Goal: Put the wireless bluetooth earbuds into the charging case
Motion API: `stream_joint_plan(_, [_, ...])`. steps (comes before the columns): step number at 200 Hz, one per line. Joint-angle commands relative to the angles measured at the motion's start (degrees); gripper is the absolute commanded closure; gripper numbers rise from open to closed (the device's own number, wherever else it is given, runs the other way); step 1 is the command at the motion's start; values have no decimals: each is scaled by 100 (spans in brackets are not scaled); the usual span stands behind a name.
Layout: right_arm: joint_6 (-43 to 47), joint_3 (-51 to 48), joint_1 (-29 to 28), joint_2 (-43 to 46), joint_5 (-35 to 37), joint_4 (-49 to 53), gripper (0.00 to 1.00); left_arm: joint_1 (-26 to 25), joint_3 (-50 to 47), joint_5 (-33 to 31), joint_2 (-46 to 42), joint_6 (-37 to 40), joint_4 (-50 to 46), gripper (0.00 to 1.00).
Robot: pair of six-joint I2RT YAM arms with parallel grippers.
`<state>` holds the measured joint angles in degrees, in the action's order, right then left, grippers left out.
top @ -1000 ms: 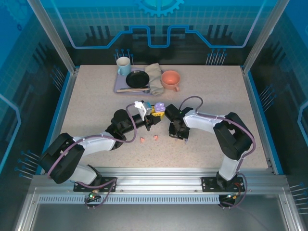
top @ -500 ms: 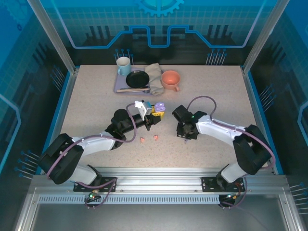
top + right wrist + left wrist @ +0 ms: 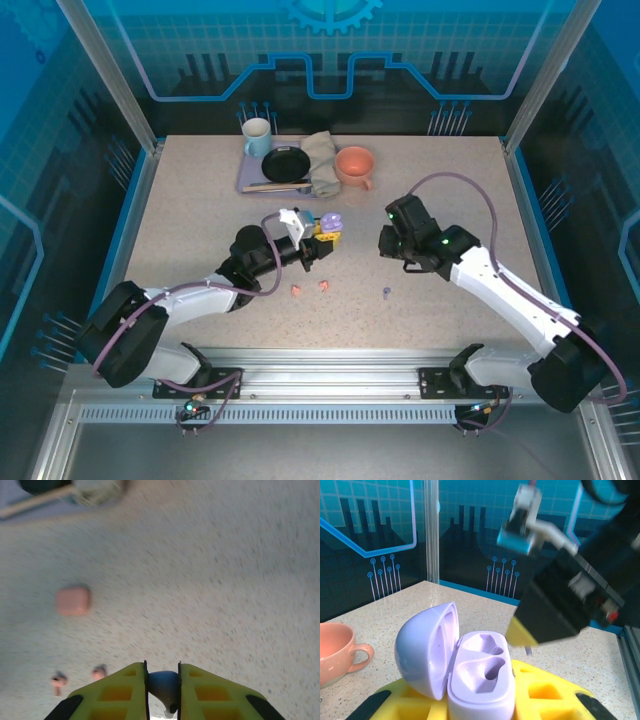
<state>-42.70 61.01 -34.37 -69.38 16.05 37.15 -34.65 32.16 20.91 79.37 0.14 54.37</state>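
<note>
My left gripper (image 3: 327, 233) is shut on the open lilac charging case (image 3: 332, 221), holding it above the table. In the left wrist view the case (image 3: 480, 672) has both sockets empty and its lid (image 3: 427, 650) swung left, between the yellow fingers (image 3: 555, 695). My right gripper (image 3: 384, 246) hovers to the right of the case, shut on a lilac earbud (image 3: 163, 686). A second lilac earbud (image 3: 386, 291) lies on the table below it. Two coral earbuds (image 3: 296, 291) (image 3: 324, 286) lie in front of the left gripper.
A closed coral case (image 3: 73, 600) sits on the table in the right wrist view. At the back stand a purple tray (image 3: 247, 180) with a mug (image 3: 256, 136), a black pan (image 3: 285, 163), a grey cloth (image 3: 321, 160), and a coral cup (image 3: 354, 165).
My right arm has risen and swung to the right, away from the table surface, carrying one lilac earbud. The other lilac earbud now lies uncovered. The left arm has held still.
</note>
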Motion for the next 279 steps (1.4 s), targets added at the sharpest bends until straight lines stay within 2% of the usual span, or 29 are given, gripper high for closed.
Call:
stream_joint_plan(1, [645, 562, 67, 205, -80, -230, 82, 39, 266, 198, -59, 106, -14, 100])
stream_joint_plan(60, [1394, 1508, 2, 86, -1028, -779, 82, 42, 601, 325, 185, 48, -127, 100])
stream_joint_plan(124, [1750, 1382, -366, 101, -1545, -1422, 82, 46, 938, 388, 476, -21, -184, 100])
stream_joint_plan(195, [1931, 1193, -700, -97, -1641, -1586, 81, 41, 1124, 457, 573, -41, -236, 100])
stream_joint_plan(279, [2090, 1151, -733, -277, -1420, -1456, 82, 45, 1109, 478, 548, -50, -232, 100])
